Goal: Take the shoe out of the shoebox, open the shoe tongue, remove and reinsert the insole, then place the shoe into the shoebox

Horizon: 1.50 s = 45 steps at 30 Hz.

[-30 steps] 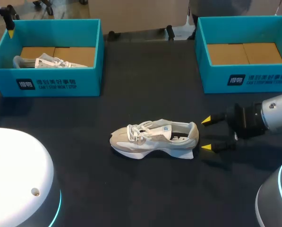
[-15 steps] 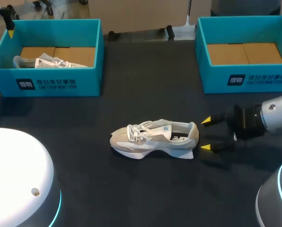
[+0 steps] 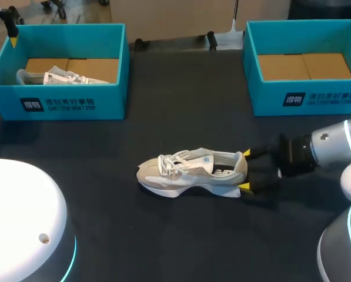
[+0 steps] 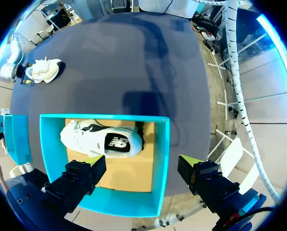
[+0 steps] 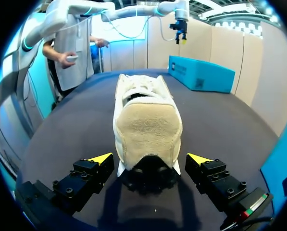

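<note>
Shoe [image 3: 191, 172] set upright on sole, mid-table [image 3: 181, 88], outside both boxes. Right gripper [image 3: 246, 170] held at heel, fingers spread, heel flanked; contact not discerned. Left gripper [image 4: 142, 161] held spread above left shoebox [image 4: 160, 159]; second shoe [image 4: 102, 140] seen inside.

You see a cream-white sneaker [image 3: 190, 172] with a beige suede heel on the black table [image 3: 181, 106]. The left shoebox [image 3: 63, 35] and right shoebox [image 3: 304, 26] are teal, floored in brown cardboard. The boxed sneaker [image 4: 102, 139] is white with a black insole. The right gripper [image 3: 246, 170] has yellow tips on black fingers.
</note>
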Tool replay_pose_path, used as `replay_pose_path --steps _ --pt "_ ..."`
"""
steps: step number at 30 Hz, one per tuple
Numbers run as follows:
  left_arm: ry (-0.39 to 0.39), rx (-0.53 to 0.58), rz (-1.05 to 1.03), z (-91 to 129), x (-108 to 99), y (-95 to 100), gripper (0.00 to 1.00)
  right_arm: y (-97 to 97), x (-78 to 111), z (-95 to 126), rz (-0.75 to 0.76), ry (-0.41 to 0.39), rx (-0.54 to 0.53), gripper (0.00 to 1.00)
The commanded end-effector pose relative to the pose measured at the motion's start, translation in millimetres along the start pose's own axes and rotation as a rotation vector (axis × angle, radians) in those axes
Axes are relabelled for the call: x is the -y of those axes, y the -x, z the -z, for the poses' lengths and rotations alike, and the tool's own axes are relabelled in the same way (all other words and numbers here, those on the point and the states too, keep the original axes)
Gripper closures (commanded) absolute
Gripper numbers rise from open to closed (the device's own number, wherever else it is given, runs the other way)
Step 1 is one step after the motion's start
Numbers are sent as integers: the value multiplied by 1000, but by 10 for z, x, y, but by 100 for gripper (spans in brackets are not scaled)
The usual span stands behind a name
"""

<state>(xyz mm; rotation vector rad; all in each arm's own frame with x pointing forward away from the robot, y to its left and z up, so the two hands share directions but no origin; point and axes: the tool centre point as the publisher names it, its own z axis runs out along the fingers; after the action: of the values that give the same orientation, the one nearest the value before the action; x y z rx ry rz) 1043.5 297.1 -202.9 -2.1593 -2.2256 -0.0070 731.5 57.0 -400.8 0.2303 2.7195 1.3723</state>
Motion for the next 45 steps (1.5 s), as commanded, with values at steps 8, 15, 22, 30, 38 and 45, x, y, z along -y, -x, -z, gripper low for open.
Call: replay_pose_path --steps 8,15,22,30,38,45 --pt "2 -2 0 2 10 0 0 -36 -95 -411 -38 32 -13 0" --pt "2 -2 0 2 10 0 0 15 -73 -579 -52 38 -1 0" --pt "2 -2 0 2 10 0 0 9 -31 -608 -46 38 -9 78" --pt "2 -2 0 2 10 0 0 0 -135 -493 7 14 -59 100" --pt "2 -2 0 2 10 0 0 -49 -54 -596 24 22 -123 100" --pt "2 -2 0 2 10 0 0 -43 -61 -603 35 21 -125 100"
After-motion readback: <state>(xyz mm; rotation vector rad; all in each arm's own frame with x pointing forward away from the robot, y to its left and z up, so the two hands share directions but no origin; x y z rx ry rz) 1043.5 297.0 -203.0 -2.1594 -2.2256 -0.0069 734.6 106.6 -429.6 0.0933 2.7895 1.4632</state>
